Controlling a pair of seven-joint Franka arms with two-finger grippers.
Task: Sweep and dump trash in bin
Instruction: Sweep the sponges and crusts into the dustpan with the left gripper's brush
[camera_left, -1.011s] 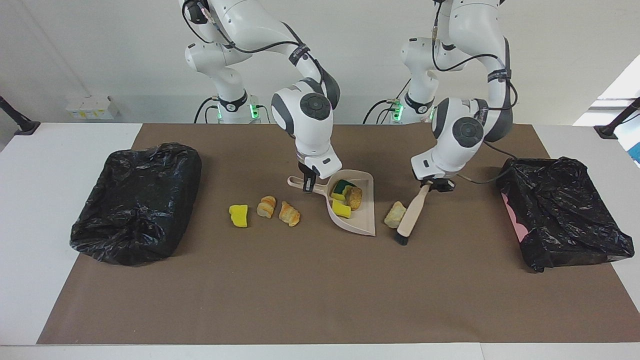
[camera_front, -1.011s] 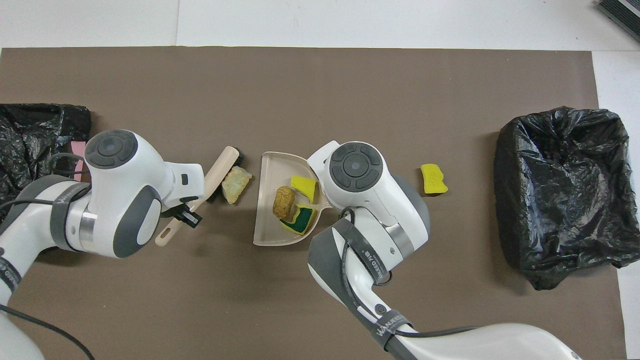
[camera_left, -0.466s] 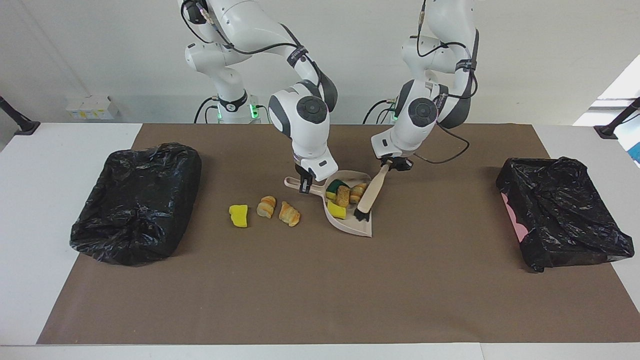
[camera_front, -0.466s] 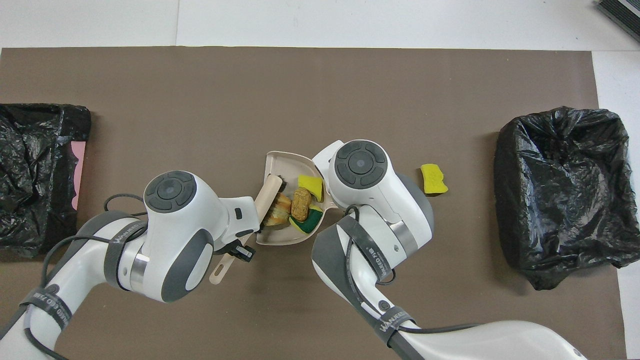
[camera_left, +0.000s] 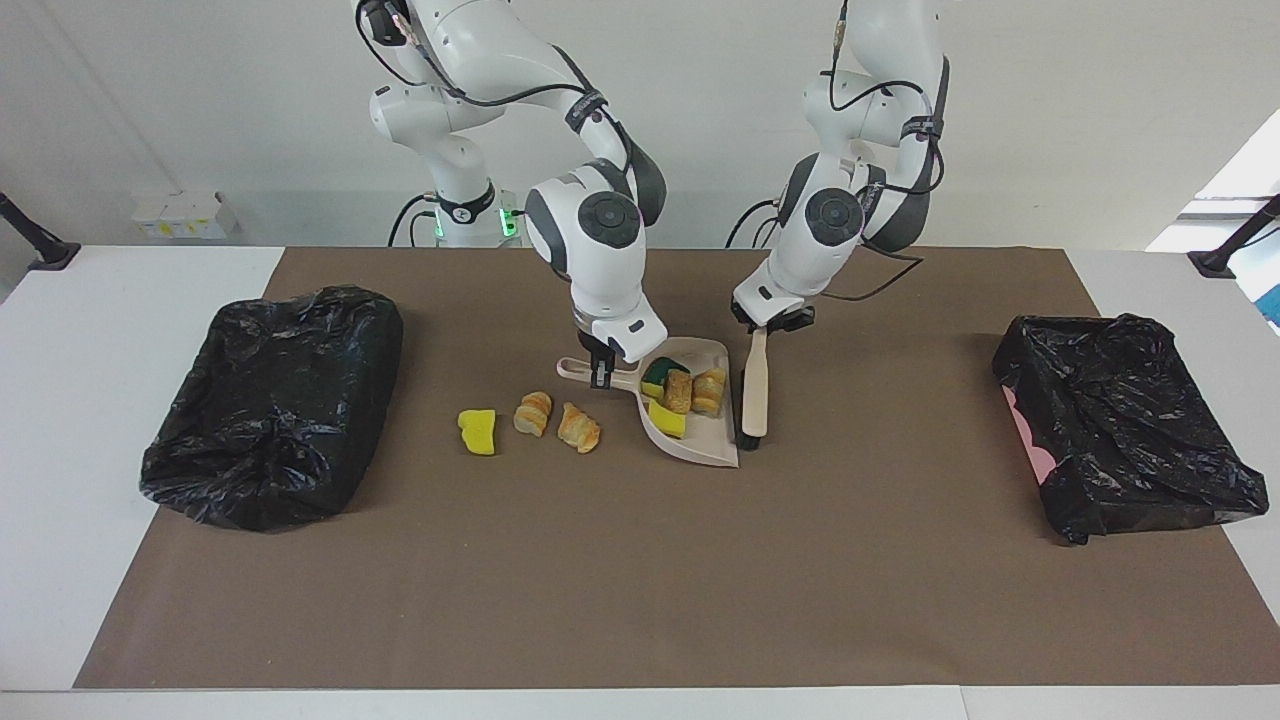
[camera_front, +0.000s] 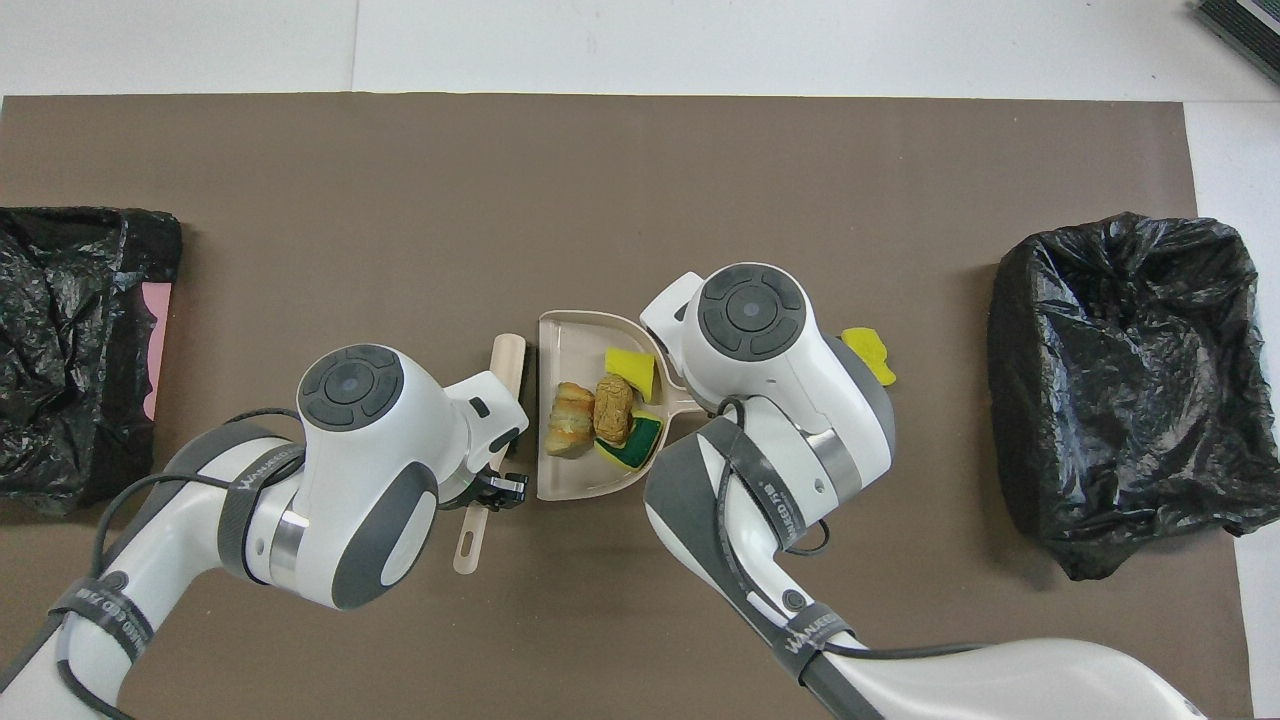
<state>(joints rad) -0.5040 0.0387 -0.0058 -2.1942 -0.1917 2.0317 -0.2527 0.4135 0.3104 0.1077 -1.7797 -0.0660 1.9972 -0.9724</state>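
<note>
4 pieces of trash (camera_left: 680, 392) lie in the beige dustpan (camera_left: 712, 445) — 2 bread bits, a yellow sponge, a green-sided one. 3 more scraps (camera_left: 530, 422) sit in a row on the brown mat (camera_left: 640, 580), beside the pan toward the right arm's end. The right gripper (camera_left: 600, 368) is clamped on the dustpan's handle; the left gripper (camera_left: 768, 325) grips the brush (camera_left: 754, 385), bristles down beside the pan's open edge. A black-bagged bin (camera_left: 270, 400) stands at each end.

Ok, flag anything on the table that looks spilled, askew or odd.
Nothing spilled or damaged. Four scraps sit inside the dustpan; three scraps lie in a row on the mat beside it, toward the right arm's end, not yet swept. Both bins stay upright.
</note>
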